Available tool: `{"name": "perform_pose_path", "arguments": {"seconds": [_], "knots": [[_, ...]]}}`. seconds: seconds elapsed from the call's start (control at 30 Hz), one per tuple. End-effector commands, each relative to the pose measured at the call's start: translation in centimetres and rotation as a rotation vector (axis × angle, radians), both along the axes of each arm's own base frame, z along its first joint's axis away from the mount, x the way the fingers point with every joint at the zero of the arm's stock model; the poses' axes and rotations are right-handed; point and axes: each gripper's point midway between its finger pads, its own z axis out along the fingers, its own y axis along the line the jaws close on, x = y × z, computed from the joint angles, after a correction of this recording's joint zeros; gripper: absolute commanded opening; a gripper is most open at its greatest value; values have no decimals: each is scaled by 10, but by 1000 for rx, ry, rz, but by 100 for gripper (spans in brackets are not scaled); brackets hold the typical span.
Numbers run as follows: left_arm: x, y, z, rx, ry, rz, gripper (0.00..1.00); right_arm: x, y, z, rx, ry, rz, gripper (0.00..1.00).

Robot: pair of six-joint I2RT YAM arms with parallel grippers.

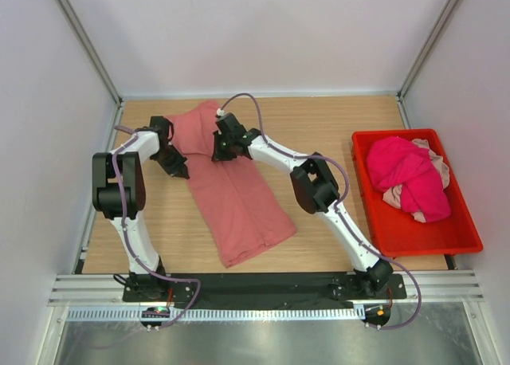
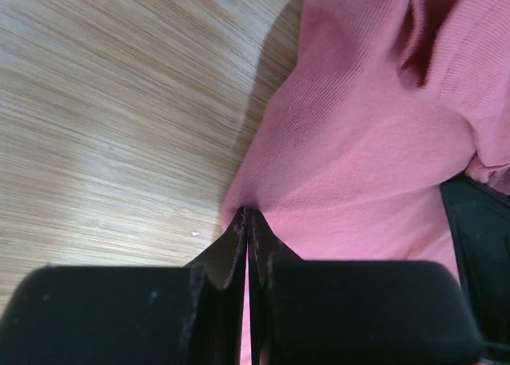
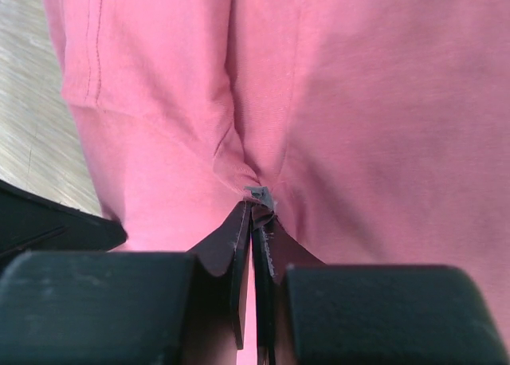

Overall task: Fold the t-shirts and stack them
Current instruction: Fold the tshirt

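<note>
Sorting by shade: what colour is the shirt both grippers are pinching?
Plain salmon pink; the t-shirt shows best in the top external view.

We see the salmon t-shirt (image 1: 235, 198) as soft matt knit cloth, finely ribbed up close. The table (image 1: 335, 126) looks like pale wood, straight-grained with a faint sheen. At the right, the red bin (image 1: 414, 236) is smooth, slightly glossy plastic and the magenta t-shirt (image 1: 410, 174) in it matt cloth. The fingers (image 2: 225, 257) of the left gripper (image 2: 248, 218) are matt black, lightly scuffed; the near rail (image 1: 263, 286) is pale matt metal.
</note>
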Motion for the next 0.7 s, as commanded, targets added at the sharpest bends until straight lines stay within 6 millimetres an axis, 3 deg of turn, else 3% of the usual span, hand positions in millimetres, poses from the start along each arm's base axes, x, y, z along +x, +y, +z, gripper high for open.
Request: {"name": "perform_pose_path", "arguments": {"seconds": [0.0, 0.43, 0.67], "knots": [[-14, 18, -12, 65, 66, 3, 0, 32, -18, 21, -12, -86, -55, 12], [-16, 21, -17, 63, 82, 2, 0, 32, -34, 13, 28, -6, -49, 15], [-2, 11, -2, -1, -22, -51, 0, -4, -19, 12, 127, 155, 117, 24]]}}
